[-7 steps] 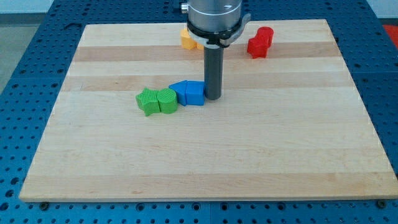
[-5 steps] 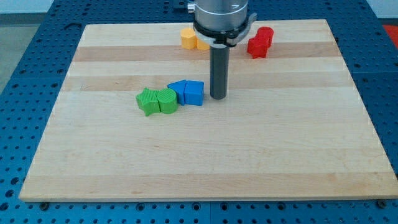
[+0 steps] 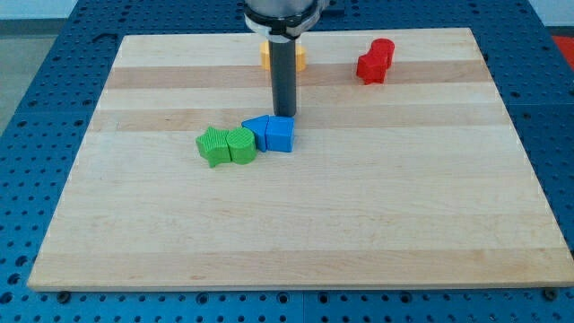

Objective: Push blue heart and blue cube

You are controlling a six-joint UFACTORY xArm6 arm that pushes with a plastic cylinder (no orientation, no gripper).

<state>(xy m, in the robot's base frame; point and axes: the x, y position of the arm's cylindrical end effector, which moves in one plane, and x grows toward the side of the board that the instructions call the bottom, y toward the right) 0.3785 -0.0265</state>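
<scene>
Camera view shows my tip (image 3: 283,115) set down just above the two blue blocks, touching or nearly touching the top edge of the blue cube (image 3: 280,135). The blue heart (image 3: 258,131) sits against the cube on the tip's left, and further left lie a green star (image 3: 213,146) and a green cylinder (image 3: 240,145), touching each other (the cylinder also meets the heart). The rod has no jaws, only a blunt end. I judge this the lining-up step; next I'd drive toward the view's bottom, centred on the pair's seam.
</scene>
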